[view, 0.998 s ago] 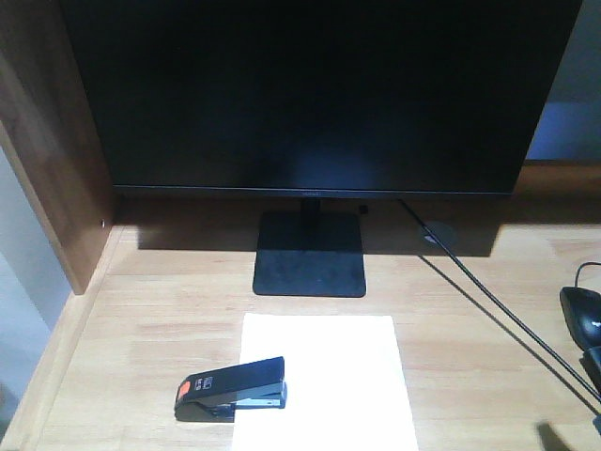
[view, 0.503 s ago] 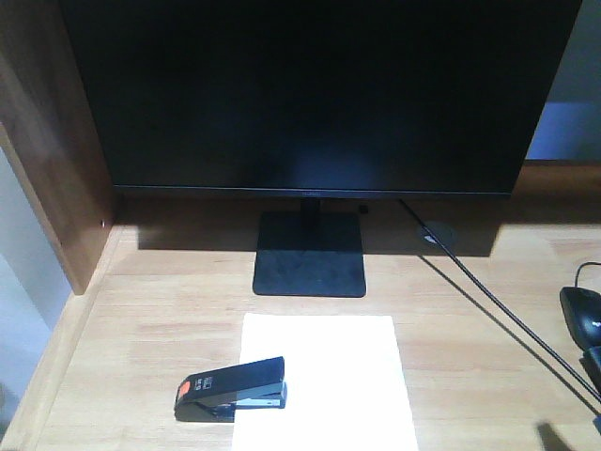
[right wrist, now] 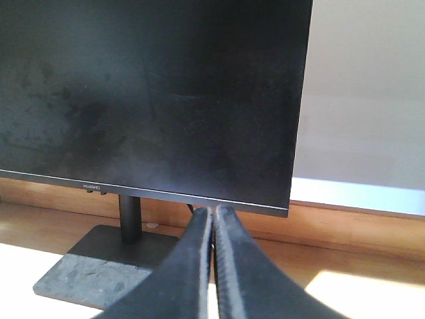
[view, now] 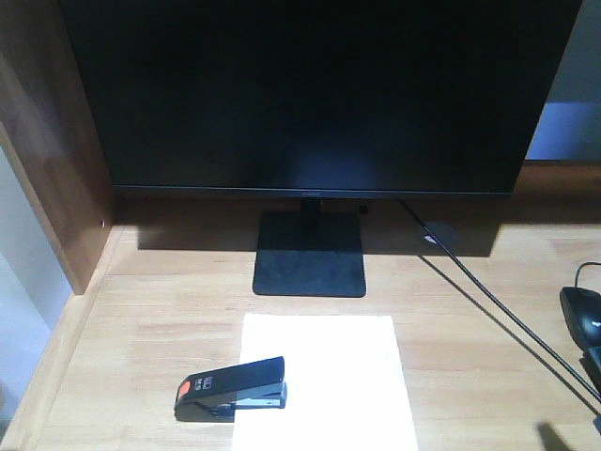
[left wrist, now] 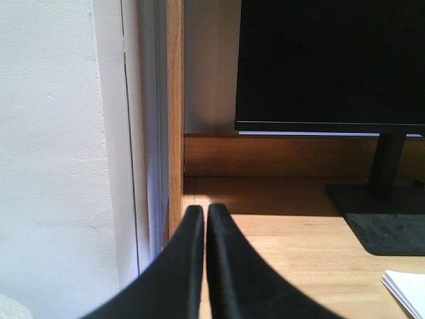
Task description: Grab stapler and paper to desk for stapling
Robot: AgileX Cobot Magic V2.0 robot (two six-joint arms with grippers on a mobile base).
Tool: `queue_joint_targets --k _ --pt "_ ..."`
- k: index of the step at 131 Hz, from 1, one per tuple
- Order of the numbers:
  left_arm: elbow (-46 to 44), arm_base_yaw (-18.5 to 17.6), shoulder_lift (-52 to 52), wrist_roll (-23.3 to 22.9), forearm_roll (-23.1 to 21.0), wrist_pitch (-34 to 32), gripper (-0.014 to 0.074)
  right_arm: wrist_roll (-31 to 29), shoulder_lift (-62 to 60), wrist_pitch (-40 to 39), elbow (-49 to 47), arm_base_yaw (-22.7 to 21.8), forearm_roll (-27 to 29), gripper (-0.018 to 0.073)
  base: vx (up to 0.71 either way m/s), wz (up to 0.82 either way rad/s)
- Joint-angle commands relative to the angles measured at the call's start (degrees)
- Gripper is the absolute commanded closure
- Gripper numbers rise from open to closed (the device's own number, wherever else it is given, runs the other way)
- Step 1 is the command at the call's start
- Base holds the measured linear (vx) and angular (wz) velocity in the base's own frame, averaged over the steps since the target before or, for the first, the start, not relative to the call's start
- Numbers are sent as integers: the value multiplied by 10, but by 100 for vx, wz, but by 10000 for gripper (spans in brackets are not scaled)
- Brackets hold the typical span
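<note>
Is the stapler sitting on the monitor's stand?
No, the stapler lies on the desk with its front end over the paper, well in front of the monitor stand.

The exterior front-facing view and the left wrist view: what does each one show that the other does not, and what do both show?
Only the front-facing view shows the stapler, lying across the left edge of the paper, and the mouse at the right edge of the desk.

Only the left wrist view shows the left gripper with its fingers closed together and empty, plus a white wall on the left.

Both show the monitor, its stand, the desk, and the paper, though the wrist view catches only one corner of it.
</note>
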Motion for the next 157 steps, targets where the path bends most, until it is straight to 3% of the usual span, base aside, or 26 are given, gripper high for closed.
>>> queue_joint_targets --k 1,45,57,62,75,78,91,94,114,130,157 --pt "6 0 -10 -1 -7 -46 603 -4 5 -5 -16 0 -7 569 0 0" --pt "6 0 -10 -1 -7 -46 603 -5 5 8 -16 0 0 569 0 0" --pt "6 0 -10 -1 -7 -46 603 -31 5 8 -16 0 37 569 0 0" --pt "6 0 -10 -1 -7 -46 603 -61 5 8 -16 0 66 569 0 0" --pt "6 0 -10 -1 -7 -46 603 -203 5 8 -16 0 203 569 0 0" --pt "6 0 -10 -1 -7 -46 603 -261 5 10 -16 0 262 569 0 0" --pt "6 0 -10 -1 -7 -46 603 -425 5 12 -16 0 424 569 0 0" --pt "6 0 -10 -1 -7 -46 603 -488 5 12 -16 0 485 569 0 0" --pt "6 0 -10 -1 -7 -46 603 -690 5 12 -16 0 685 569 0 0" --pt "6 0 -10 -1 -7 -46 603 -750 5 6 -16 0 746 569 0 0" --pt "6 0 -10 -1 -7 -46 603 -752 5 12 -16 -26 748 569 0 0"
